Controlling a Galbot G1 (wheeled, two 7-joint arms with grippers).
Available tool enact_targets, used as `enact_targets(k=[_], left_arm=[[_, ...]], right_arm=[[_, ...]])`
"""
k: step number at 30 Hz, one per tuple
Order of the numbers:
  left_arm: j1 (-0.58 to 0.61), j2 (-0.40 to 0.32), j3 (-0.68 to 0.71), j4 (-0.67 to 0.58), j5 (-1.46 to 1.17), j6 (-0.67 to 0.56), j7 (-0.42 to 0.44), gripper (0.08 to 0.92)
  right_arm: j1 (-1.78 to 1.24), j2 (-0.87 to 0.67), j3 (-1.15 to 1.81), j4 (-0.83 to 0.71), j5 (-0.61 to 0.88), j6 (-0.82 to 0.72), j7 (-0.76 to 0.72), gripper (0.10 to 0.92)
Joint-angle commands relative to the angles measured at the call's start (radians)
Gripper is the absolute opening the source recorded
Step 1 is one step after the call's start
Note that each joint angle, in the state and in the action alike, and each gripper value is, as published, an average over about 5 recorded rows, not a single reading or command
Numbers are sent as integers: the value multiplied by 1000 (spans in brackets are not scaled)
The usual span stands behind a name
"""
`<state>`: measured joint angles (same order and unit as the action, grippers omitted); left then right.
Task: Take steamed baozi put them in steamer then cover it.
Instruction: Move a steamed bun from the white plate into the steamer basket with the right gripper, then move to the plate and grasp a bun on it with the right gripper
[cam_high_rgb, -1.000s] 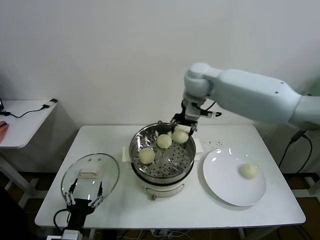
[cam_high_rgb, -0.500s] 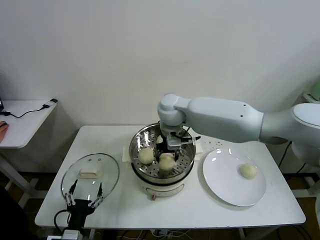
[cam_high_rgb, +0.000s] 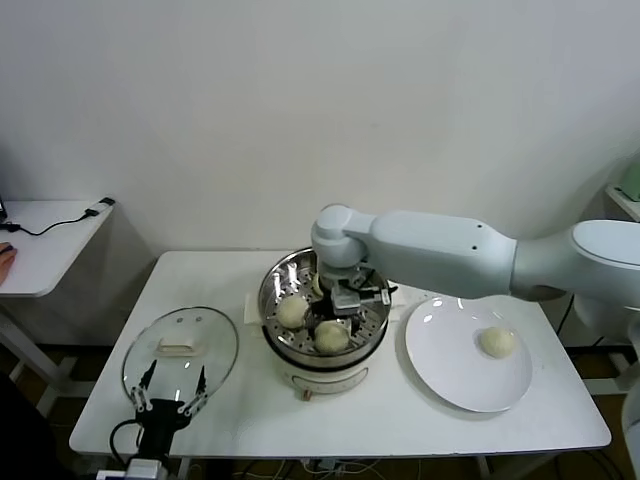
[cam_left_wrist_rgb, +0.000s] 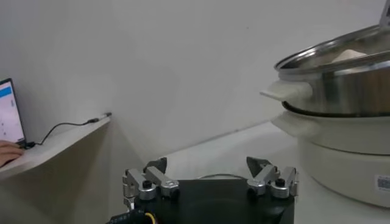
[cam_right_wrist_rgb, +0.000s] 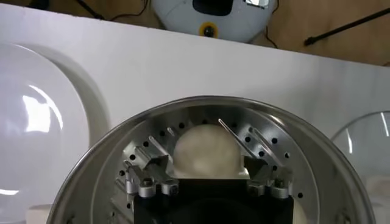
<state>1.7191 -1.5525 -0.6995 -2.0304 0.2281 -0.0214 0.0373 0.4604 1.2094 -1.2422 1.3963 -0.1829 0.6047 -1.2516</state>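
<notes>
The steamer (cam_high_rgb: 330, 372) stands mid-table, its perforated tray uncovered. Three steamed baozi show in it: one on the left (cam_high_rgb: 292, 312), one at the front (cam_high_rgb: 331, 336), one partly hidden at the back. My right gripper (cam_high_rgb: 345, 300) hangs open just over the front one. In the right wrist view that baozi (cam_right_wrist_rgb: 207, 151) rests on the tray between the spread fingers (cam_right_wrist_rgb: 157, 168) of the right gripper (cam_right_wrist_rgb: 207, 169). Another baozi (cam_high_rgb: 497, 342) lies on the white plate (cam_high_rgb: 450, 365). The cover (cam_high_rgb: 180, 350), a glass lid, lies flat to the left. My left gripper (cam_high_rgb: 170, 400) waits open at its near edge.
My right arm reaches across the steamer's far side and hides much of that part of the tray. A low side table (cam_high_rgb: 40, 250) stands off to the left. In the left wrist view the steamer (cam_left_wrist_rgb: 341, 97) rises close beside my open left gripper (cam_left_wrist_rgb: 210, 169).
My right gripper carried a baozi from the steamer's far rim to the front of the tray, lowered it and opened. The left arm has not moved.
</notes>
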Motion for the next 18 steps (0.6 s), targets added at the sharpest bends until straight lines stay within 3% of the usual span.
enact_targets(k=[1, 8, 13, 18], left_arm=[[-1, 3, 0, 1, -1, -1, 0, 823], [0, 10, -1, -6, -3, -1, 0, 823], [-2, 16, 0, -11, -7, 0, 0, 823], [-2, 19, 3, -13, -17, -4, 0, 823]], right_arm=[[41, -48, 36, -17, 23, 2, 6, 822], [195, -176, -18, -83, 174, -132, 135, 823], [324, -315, -171, -80, 347, -376, 256, 823], [324, -509, -217, -2, 516, -727, 296, 823]])
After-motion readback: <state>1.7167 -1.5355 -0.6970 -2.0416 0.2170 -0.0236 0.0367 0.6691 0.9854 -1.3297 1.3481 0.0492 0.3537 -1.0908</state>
